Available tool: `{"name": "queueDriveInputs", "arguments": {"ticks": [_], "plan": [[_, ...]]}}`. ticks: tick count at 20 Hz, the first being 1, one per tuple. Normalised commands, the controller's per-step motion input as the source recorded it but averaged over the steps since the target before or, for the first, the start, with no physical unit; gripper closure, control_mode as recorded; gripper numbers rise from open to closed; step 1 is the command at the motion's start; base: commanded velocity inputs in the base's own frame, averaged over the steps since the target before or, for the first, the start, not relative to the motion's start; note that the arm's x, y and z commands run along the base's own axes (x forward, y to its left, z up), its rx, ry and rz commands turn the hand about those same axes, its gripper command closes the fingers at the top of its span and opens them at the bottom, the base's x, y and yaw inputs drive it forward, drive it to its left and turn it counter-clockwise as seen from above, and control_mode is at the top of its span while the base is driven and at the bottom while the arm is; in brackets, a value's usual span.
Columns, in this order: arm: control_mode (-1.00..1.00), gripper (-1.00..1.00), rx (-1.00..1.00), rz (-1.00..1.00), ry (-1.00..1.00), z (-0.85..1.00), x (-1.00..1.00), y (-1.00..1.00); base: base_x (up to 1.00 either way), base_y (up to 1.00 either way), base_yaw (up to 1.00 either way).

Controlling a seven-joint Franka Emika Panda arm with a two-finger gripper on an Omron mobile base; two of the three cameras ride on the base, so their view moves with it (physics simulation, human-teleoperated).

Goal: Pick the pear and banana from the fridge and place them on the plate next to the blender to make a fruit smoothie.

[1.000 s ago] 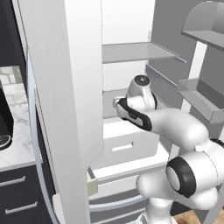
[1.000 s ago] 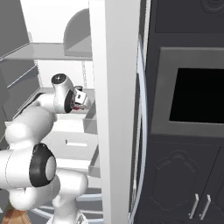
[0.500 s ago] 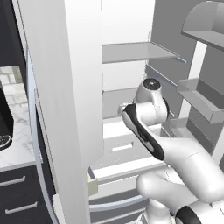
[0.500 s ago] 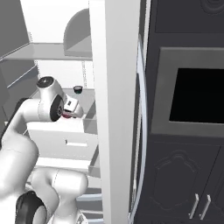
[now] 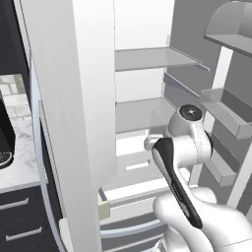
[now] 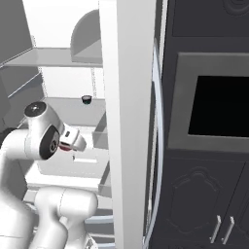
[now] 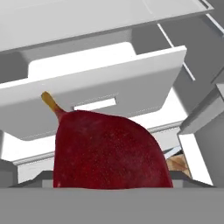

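The pear [image 7: 109, 148], dark red with a short brown stem, looms close in the hand view and hides the fingertips. My gripper [image 6: 73, 142] is shut on it, in front of the white drawers [image 7: 105, 94] of the open fridge [image 5: 147, 59]. A sliver of the pear's red [image 6: 64, 146] shows at the hand in the right base view. In the left base view the arm's wrist [image 5: 189, 133] covers the hand. The banana, the plate and the blender are out of view.
A tiny dark cup with a blue rim [image 6: 87, 99] stands on the middle fridge shelf. Open fridge doors [image 5: 74, 123] [image 6: 127, 121] flank the arm closely. Door racks [image 5: 226, 108] hang at the right. A black appliance [image 5: 4, 142] sits on a marble counter; a wall oven [image 6: 219, 107] stands right of the fridge.
The hand has drawn back and lower from the shelf to the drawer fronts, carrying the pear. The elbow has swung toward the cameras.
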Motion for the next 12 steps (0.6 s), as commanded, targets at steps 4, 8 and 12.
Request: {"name": "queueDriveInputs", "arguments": {"ticks": [4,8,12], "plan": [[-1.0,1.0,0.01,0.0,0.02,-0.07,-0.86,-0.25,0.0,0.0,0.0],[-1.0,1.0,0.0,0.0,0.02,-0.25,-0.6,-0.08,0.0,0.0,0.0],[-1.0,1.0,-0.02,0.0,0.05,-0.33,-0.11,0.1,0.0,0.0,0.0]]}}
